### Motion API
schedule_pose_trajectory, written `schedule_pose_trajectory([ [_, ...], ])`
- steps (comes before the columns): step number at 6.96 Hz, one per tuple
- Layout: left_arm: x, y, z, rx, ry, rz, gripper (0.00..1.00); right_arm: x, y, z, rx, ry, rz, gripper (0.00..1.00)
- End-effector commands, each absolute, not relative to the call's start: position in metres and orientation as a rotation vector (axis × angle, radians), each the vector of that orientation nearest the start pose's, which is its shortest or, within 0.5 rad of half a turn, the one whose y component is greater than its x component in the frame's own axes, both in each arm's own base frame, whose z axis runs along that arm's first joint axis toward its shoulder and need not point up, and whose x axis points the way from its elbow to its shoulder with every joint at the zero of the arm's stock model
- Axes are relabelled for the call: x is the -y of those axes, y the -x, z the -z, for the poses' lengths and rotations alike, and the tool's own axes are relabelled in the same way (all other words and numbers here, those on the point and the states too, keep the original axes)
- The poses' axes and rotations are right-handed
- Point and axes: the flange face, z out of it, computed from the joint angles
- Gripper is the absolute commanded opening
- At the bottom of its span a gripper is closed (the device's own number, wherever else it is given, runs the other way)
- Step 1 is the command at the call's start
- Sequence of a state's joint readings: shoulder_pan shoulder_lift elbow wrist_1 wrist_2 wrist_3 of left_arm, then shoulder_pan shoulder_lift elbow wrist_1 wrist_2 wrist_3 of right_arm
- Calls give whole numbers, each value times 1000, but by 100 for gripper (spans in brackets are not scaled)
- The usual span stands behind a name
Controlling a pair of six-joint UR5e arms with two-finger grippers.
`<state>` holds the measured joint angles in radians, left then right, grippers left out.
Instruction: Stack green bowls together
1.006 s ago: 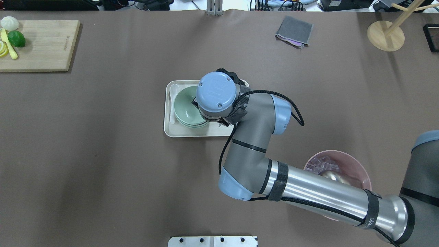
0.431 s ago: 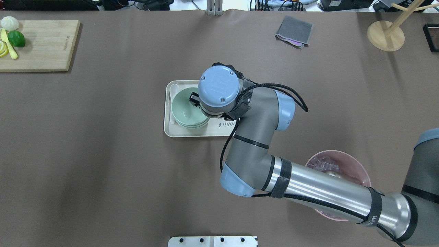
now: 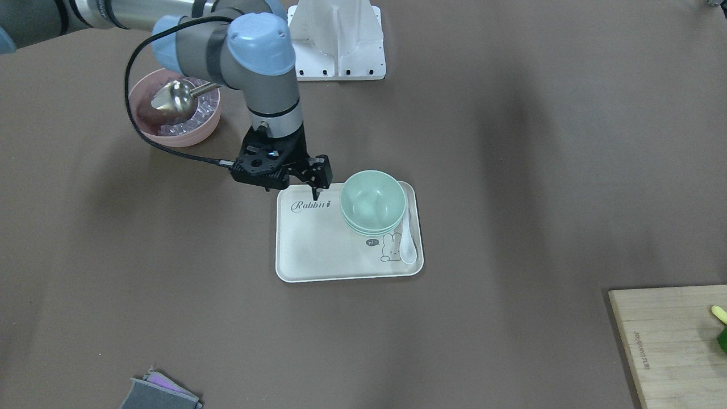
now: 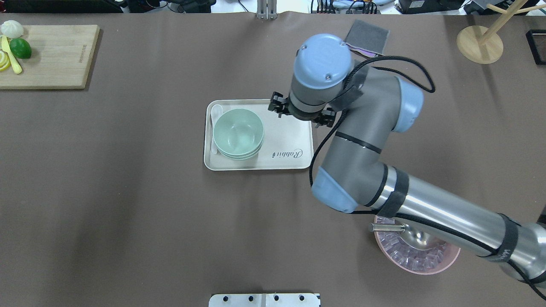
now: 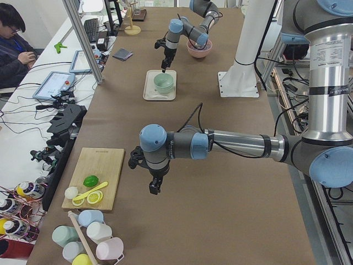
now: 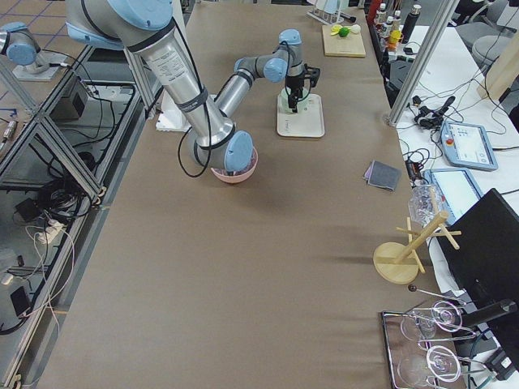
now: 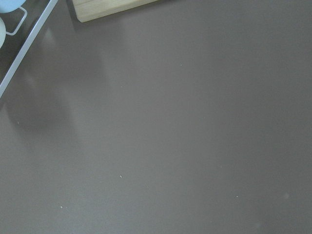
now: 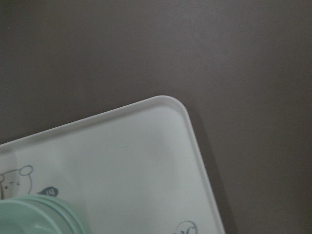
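The green bowls (image 4: 238,133) sit nested in one stack on the left part of a cream tray (image 4: 286,140). The stack also shows in the front view (image 3: 372,201) and, as rims only, in the right wrist view (image 8: 34,214). My right gripper (image 4: 301,113) hangs above the tray's far right corner, apart from the stack. It also shows in the front view (image 3: 292,184). Its jaws look open and hold nothing. My left gripper (image 5: 154,185) shows only in the left side view, over bare table near the cutting board. I cannot tell whether it is open.
A white spoon (image 4: 215,115) lies on the tray beside the stack. A pink bowl (image 4: 416,251) with a metal scoop sits under my right forearm. A wooden cutting board (image 4: 51,55) with fruit lies at the far left, a grey cloth (image 4: 371,40) and a wooden stand (image 4: 480,44) at the far right.
My right gripper rose off the bowl stack and moved right and farther away, to the tray's far right corner. The stack is now fully uncovered and stayed in place.
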<state>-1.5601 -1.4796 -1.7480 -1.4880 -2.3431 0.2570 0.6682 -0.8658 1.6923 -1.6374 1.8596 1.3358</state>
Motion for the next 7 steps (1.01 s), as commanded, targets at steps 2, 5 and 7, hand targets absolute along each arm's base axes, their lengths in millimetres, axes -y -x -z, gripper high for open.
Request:
schedule_pose_trajectory([
  [2, 436, 59, -632, -778, -83, -240, 99, 530, 292, -317, 692, -93, -72, 100],
  [5, 433, 59, -633, -777, -85, -247, 99, 534, 108, -456, 569, -46, 158, 100],
  [7, 433, 60, -633, -772, -85, -249, 99, 479, -14, -552, 610, -8, 216, 100],
])
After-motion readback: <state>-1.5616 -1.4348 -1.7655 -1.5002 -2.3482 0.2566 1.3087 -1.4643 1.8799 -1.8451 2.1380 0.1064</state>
